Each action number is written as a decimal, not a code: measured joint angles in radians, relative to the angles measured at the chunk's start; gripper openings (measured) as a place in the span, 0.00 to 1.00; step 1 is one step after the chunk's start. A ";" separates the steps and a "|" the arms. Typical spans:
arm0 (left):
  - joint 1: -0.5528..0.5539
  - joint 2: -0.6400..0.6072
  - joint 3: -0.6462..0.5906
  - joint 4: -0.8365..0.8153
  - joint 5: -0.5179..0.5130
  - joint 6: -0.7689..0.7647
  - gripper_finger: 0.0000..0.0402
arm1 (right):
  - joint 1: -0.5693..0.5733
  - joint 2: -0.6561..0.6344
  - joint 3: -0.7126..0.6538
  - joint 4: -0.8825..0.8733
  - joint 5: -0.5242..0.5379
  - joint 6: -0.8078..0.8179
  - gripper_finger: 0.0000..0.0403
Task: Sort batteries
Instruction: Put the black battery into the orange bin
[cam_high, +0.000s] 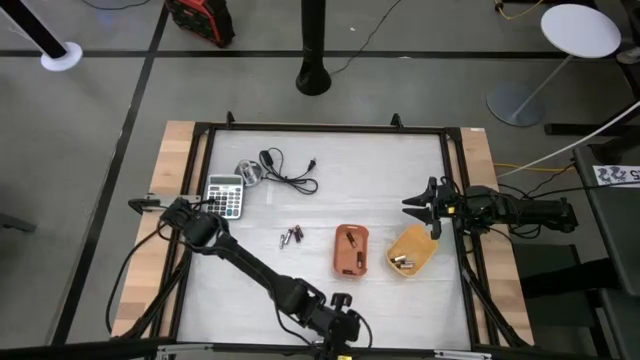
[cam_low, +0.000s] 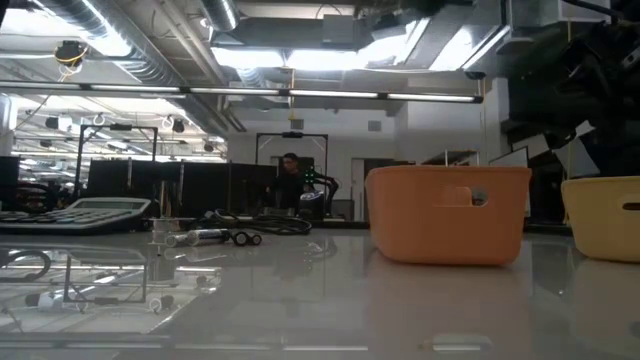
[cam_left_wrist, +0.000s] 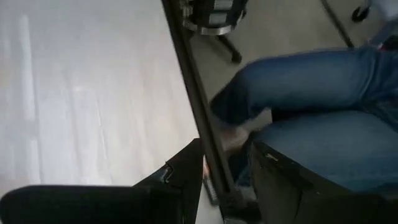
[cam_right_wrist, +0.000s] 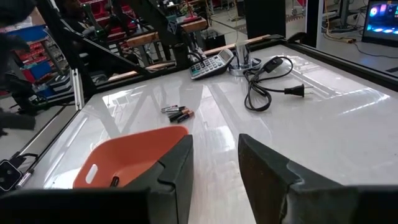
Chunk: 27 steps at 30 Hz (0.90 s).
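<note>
The right end effector (cam_high: 412, 205), fingers apart and holding nothing, hovers just beyond the yellow tray (cam_high: 411, 250). The loose batteries (cam_high: 290, 237) lie well past the orange tray (cam_high: 350, 250), so a reach could clip it. The left end effector (cam_high: 340, 322) is parked nearer than the orange tray, fingers apart.

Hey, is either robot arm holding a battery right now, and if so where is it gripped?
Nothing is held. The right gripper hangs just beyond the yellow plastic tray with open, empty jaws; the left gripper, at the table's near edge, is open and empty too.

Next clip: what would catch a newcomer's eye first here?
Two small trays sit side by side on the white table: an orange tray near the middle and a yellow tray to its right, both holding batteries. A loose cluster of batteries lies left of the orange tray. The right gripper, open, hovers just beyond the yellow tray.
</note>
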 joint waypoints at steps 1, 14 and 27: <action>0.002 -0.010 0.004 -0.001 0.000 0.011 0.29 | 0.000 0.000 0.000 0.000 0.000 0.000 0.30; 0.041 -0.184 0.021 -0.458 0.028 -0.040 0.29 | 0.000 0.000 0.000 0.002 0.000 0.000 0.30; 0.171 -0.273 0.014 -1.148 -0.258 -0.077 0.29 | 0.000 0.000 -0.006 0.338 -0.021 0.161 0.30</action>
